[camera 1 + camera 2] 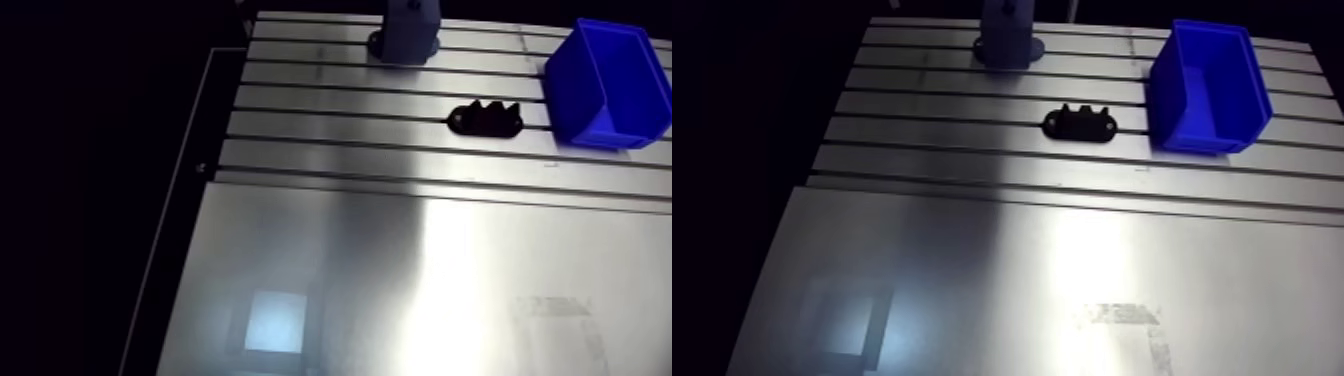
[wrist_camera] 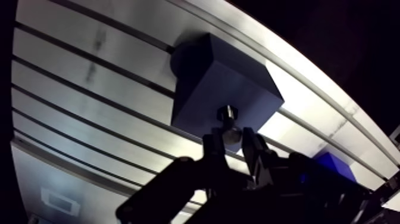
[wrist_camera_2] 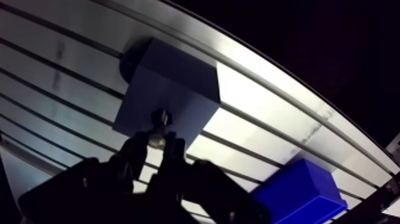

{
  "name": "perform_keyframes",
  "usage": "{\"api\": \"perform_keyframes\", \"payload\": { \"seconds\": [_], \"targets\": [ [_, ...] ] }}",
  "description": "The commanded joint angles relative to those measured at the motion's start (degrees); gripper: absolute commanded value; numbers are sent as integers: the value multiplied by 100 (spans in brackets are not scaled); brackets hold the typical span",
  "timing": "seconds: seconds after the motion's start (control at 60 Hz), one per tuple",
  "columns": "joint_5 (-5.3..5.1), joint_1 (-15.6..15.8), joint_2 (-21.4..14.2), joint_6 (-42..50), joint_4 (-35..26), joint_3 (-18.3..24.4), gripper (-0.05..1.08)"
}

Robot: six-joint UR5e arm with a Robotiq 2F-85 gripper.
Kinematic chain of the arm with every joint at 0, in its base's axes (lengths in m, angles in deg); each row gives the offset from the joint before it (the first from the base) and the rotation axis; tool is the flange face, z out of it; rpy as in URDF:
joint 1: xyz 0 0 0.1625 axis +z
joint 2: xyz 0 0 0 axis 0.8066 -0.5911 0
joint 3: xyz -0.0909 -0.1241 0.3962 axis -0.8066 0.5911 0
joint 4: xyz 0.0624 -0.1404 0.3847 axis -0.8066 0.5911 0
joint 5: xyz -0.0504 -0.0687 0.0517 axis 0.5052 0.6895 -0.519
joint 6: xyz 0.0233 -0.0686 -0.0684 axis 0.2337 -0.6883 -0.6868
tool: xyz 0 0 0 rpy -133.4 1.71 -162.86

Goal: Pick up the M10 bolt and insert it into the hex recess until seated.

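Both my jaws reach down over the slotted surface [image 1: 400,260], clamped on a bolt [image 2: 228,119] between them, its far end at a blue-grey block's [image 2: 208,77] top face.

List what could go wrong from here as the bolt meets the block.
The gripper pinches the bolt at one end only, so it may tilt or slip when pushed. The hex recess can be made out on the block, but a slightly off-centre bolt could jam against its face.
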Motion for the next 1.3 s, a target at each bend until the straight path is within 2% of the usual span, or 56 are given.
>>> {"api": "perform_keyframes", "payload": {
  "seconds": [0.017, 0.117, 0.35, 0.433, 0.567, 0.7, 0.8, 0.95, 1.1, 1.2, 1.3],
  "targets": [
    [25, 2, -25, 60, 161, -78, 48],
    [24, 2, -34, 95, 291, -107, 37],
    [15, -14, -92, 120, 409, -98, 32],
    [-36, -15, -137, 306, 488, -107, 27],
    [-54, -15, -155, 593, 491, -116, 24],
    [-22, -15, -189, 954, 482, -151, 24],
    [-63, -15, -215, 1114, 491, -218, 23],
    [-24, -15, -313, 2191, 509, -384, 25],
    [-29, -15, -382, 2491, 525, -505, 29],
    [-39, -23, -419, 2497, 819, -683, 29],
    [-82, -17, -545, 2444, 1378, -983, 33]
  ]
}}
